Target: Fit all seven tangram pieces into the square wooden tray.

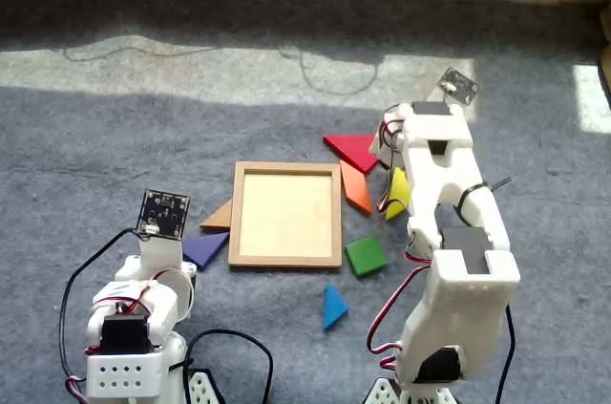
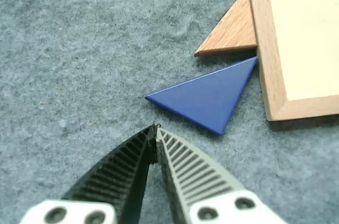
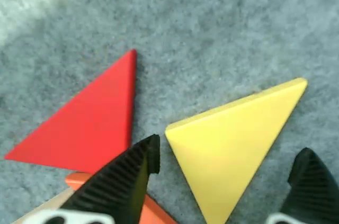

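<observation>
Now the wooden tray (image 1: pixel 286 168) holds nothing yet. The right tool (image 3: pixel 229 152) hangs spread wide over the yellow triangle (image 3: pixel 238 128), one finger on either side of it. That piece lies flat on the table off the tray's right rim, beyond the orange parallelogram (image 1: pixel 355 186). To grasp well, I judge the tool should lower straight down, then close squarely on opposite edges. Otherwise the thin piece may pivot or skid toward the red triangle (image 3: pixel 87 126). The left tool (image 2: pixel 155 131) is clenched on nothing, just short of the blue triangle (image 2: pixel 206 97), whose tip meets the tray's left rim.
</observation>
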